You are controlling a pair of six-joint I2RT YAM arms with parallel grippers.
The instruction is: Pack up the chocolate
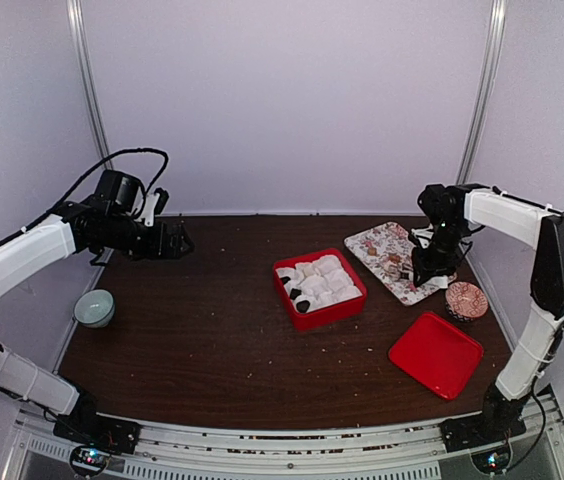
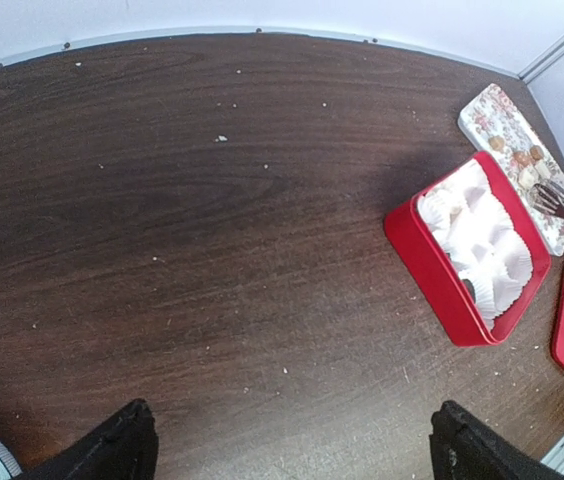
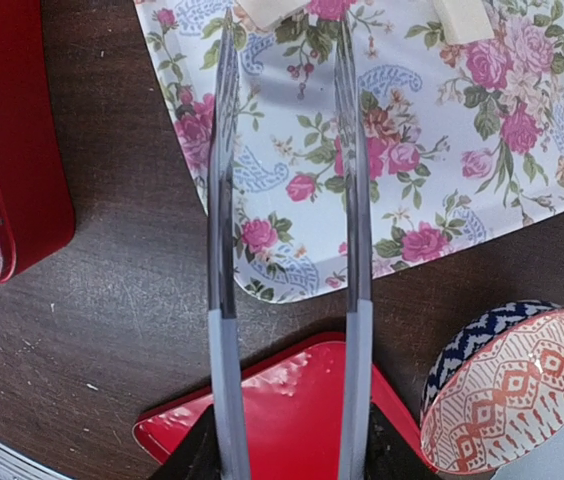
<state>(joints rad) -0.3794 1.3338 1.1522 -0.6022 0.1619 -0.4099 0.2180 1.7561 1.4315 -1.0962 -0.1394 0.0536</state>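
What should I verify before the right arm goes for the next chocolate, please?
1. The right gripper holds the tongs: ok.
2. The tongs are open above the floral tray, with nothing held between them: ok.
3. There is chocolate on the tray: ok.
4. A piece is lined up between the tips: ok.
5. There are empty paper cups in the red box: ok.
6. The left gripper is open and well away from the box: ok.
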